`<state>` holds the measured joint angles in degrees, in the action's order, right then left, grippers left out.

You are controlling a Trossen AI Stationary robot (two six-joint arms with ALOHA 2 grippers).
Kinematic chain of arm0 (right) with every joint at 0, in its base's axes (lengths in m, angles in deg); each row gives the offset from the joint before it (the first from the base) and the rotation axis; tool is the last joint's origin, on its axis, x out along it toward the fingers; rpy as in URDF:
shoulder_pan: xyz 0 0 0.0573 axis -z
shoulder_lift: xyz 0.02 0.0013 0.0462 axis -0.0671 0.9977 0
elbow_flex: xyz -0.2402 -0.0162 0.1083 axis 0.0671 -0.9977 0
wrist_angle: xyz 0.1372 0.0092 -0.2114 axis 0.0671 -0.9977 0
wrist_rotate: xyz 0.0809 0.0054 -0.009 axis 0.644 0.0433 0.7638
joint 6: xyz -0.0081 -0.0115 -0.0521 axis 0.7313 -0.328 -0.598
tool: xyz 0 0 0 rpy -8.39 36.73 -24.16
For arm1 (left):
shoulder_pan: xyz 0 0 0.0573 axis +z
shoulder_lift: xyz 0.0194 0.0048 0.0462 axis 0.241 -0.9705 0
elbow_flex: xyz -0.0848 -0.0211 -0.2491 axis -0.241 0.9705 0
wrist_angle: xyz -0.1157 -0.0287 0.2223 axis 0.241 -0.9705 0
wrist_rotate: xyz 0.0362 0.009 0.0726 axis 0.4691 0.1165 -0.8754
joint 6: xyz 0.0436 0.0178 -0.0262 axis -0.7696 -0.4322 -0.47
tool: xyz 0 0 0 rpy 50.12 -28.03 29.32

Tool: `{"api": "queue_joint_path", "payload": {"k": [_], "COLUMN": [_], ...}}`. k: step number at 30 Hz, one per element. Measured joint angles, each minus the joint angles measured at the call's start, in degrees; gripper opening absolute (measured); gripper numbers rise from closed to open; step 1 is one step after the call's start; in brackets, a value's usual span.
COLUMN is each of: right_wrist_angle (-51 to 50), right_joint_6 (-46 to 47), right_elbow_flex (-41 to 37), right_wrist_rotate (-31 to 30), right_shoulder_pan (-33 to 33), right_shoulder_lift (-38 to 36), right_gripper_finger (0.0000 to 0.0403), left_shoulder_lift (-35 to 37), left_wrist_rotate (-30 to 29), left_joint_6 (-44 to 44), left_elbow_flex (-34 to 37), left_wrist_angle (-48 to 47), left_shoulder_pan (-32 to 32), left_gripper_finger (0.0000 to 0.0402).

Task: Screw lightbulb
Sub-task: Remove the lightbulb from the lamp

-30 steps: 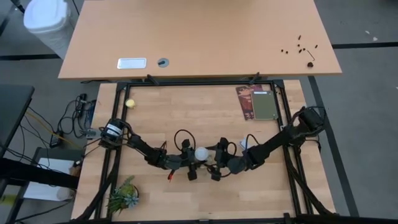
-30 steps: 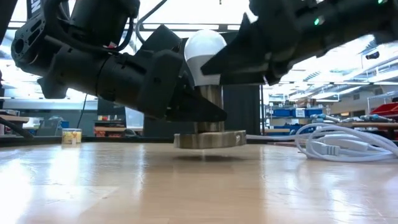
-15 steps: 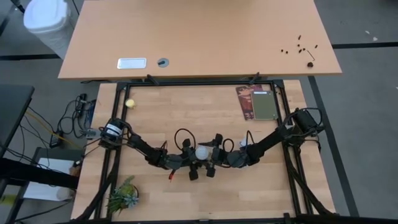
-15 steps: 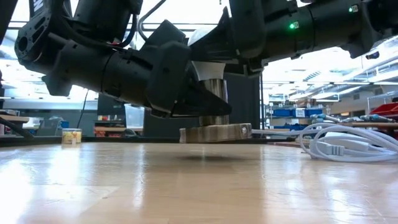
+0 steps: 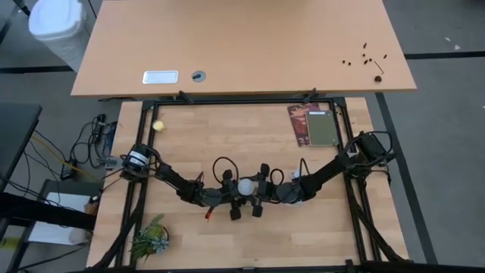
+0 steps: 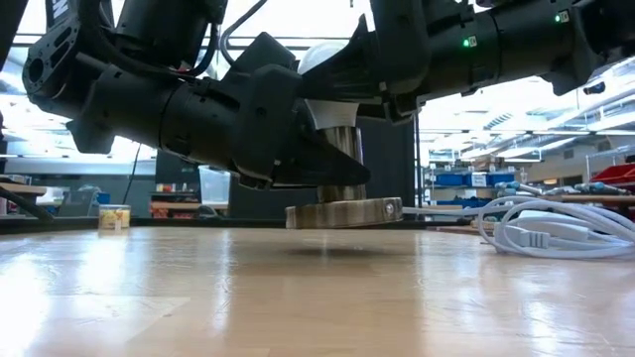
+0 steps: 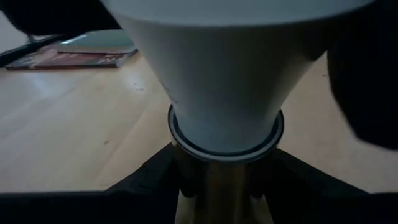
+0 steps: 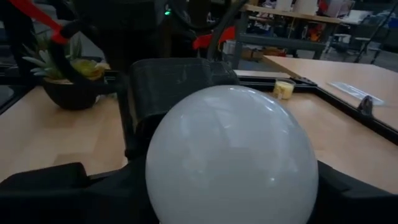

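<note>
The lightbulb (image 5: 245, 186) has a smooth, frosted white dome that narrows to a cone, ending in a thin pale ring above a brushed metal neck. It stands upright in a round, flat metal socket (image 6: 343, 212) near the middle of the pale wooden table (image 5: 227, 136). In the low view the disc is held slightly tilted, wholly off the wood.

The right gripper (image 5: 260, 187) is closed on the dome, its dark fingers (image 8: 50, 196) pressed against both sides of the glass. The left gripper (image 5: 233, 196) reaches in lower, its jaws part-way open around the metal neck; whether they touch it cannot be told.

A coiled white cable (image 6: 556, 224) lies beside the socket.
</note>
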<state>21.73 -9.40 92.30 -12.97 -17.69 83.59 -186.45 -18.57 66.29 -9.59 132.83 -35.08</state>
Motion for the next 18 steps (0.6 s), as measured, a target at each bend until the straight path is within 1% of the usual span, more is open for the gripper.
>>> {"api": "queue_joint_path", "payload": {"k": [4, 7, 10, 13, 16, 18], "right_wrist_angle": [-0.2, -0.7, -1.5, -1.7, -1.7, -1.7], "right_joint_6": [-0.2, -1.2, -1.4, -1.4, -1.4, -1.4], "right_elbow_flex": [0.0, 0.0, 0.0, 0.0, 0.0, 0.0], "right_wrist_rotate": [2.5, 8.0, 17.1, 28.4, 40.2, 46.6], "right_shoulder_pan": [-0.2, 0.1, 1.4, 3.3, 5.8, 7.6], "right_shoulder_lift": [0.0, 0.0, 0.0, 0.0, 0.0, 0.0], "right_gripper_finger": [0.0265, 0.0258, 0.0255, 0.0262, 0.0269, 0.0269], "left_shoulder_lift": [0.1, 0.1, 0.1, 0.1, 0.1, 0.1], "left_wrist_rotate": [2.9, 5.9, 10.0, 15.0, 17.5, 18.4], "left_joint_6": [0.2, -0.3, -1.0, -1.2, -2.1, -2.2], "left_elbow_flex": [0.5, 0.9, 1.3, 1.3, 1.3, 1.3], "left_wrist_angle": [0.1, 0.1, 0.0, -0.1, -0.1, 0.2], "left_shoulder_pan": [-0.2, -0.6, -0.8, -0.8, -0.9, -0.9], "left_gripper_finger": [0.0188, 0.0188, 0.0188, 0.0188, 0.0188, 0.0188]}}
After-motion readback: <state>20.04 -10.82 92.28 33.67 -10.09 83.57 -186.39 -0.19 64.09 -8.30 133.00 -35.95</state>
